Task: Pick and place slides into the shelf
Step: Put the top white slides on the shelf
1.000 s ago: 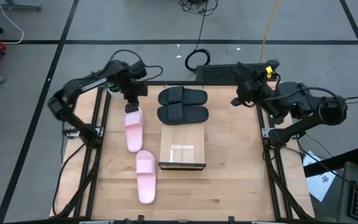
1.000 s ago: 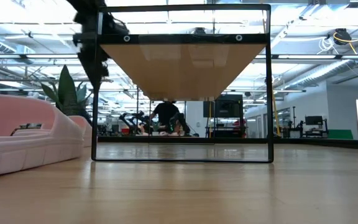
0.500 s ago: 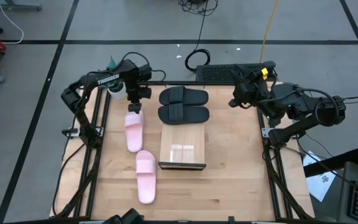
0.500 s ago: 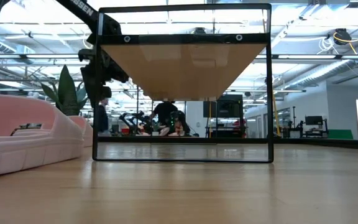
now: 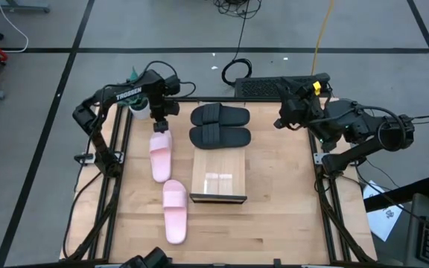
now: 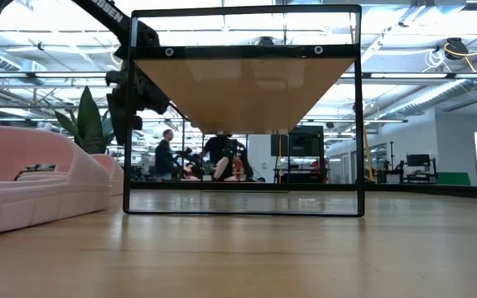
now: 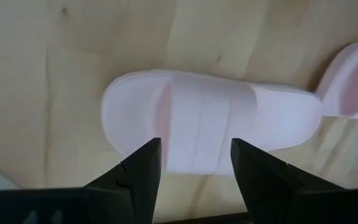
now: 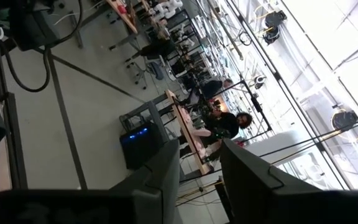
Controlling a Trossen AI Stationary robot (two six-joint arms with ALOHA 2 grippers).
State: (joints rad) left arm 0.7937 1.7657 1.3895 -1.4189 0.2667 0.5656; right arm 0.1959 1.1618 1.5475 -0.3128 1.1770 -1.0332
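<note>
Two pale pink slides lie flat on the table's left half, one farther point(image 5: 160, 156) and one nearer point(image 5: 174, 211). Two black slides point(image 5: 219, 115) point(image 5: 219, 137) lie side by side on top of the shelf point(image 5: 218, 177), at its far end. The shelf stands mid-table and looms as a framed board point(image 6: 243, 83) in the low view. My left gripper point(image 5: 161, 128) hangs open over the farther pink slide's far end, pointing steeply down. In its wrist view the fingers stand on either side of the strap point(image 7: 197, 134), above it. My right gripper point(image 5: 280, 119) waits open, raised at the far right, pointing level.
A keyboard point(image 5: 267, 88) lies at the far edge. A green plant in a white pot point(image 5: 135, 110) stands at the far left corner, close to my left arm. Dark rails point(image 5: 114, 186) run along both table sides. Bare wood point(image 5: 281, 186) spreads right of the shelf.
My left gripper has come down toward the farther pink slide's far end, its arm folding in, mostly in the first half second. The slides and the shelf have kept their places.
</note>
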